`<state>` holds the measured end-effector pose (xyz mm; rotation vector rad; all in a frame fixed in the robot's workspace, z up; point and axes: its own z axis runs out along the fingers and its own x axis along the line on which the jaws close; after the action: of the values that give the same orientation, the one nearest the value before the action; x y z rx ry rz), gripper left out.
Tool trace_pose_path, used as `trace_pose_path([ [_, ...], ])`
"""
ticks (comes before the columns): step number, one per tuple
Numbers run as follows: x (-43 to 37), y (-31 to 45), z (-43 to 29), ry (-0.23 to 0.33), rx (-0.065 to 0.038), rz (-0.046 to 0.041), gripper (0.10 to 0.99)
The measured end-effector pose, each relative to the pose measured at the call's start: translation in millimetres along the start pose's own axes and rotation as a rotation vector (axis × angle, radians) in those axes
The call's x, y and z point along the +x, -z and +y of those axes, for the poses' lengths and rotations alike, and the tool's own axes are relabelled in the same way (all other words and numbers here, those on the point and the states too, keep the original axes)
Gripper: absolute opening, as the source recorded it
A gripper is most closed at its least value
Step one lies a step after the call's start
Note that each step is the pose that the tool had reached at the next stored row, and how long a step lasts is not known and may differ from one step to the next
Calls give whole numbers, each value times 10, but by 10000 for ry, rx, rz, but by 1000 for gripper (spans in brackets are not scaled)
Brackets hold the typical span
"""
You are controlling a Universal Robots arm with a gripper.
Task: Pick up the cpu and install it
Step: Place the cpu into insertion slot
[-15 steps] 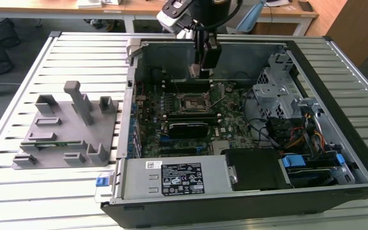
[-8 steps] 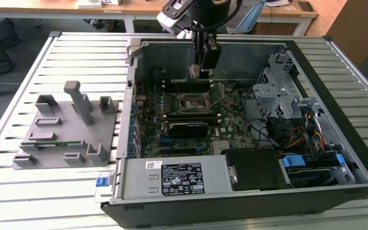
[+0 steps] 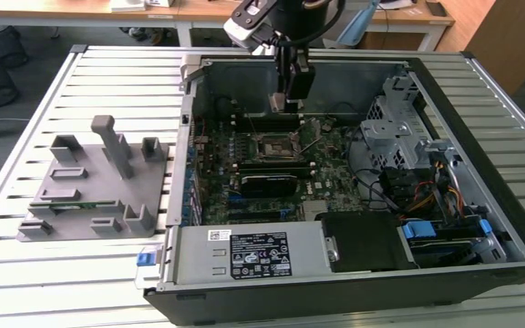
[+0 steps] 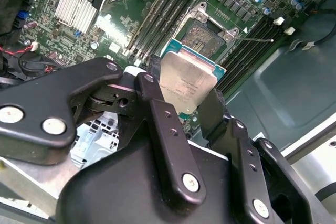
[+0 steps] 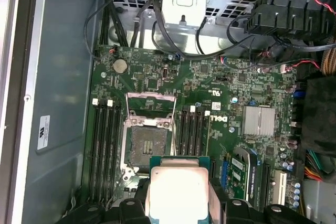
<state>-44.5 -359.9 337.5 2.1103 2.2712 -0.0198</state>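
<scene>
Open computer case [image 3: 335, 301], grey fixture [image 3: 93, 184] (on slatted table [image 3: 117, 75]).

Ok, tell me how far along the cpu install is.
Done: the cpu is picked up, clamped in the gripper. In hand: it hangs over the motherboard, close to the socket. Left: seating it; the socket lies empty with its frame open.

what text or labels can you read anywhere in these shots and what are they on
No text here can be quoted reliably.
Large label on the power supply, exterior view: print too small to read.
Small sticker above it: too small to read.
White sticker on the case wall, first wrist view: blurred.
Faint print on the cpu, second wrist view: too faint to read.
</scene>
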Motion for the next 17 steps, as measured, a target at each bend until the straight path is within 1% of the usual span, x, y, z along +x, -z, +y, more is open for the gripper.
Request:
trace_pose_path([
  [17, 31, -49, 2, 1, 2, -18, 529],
])
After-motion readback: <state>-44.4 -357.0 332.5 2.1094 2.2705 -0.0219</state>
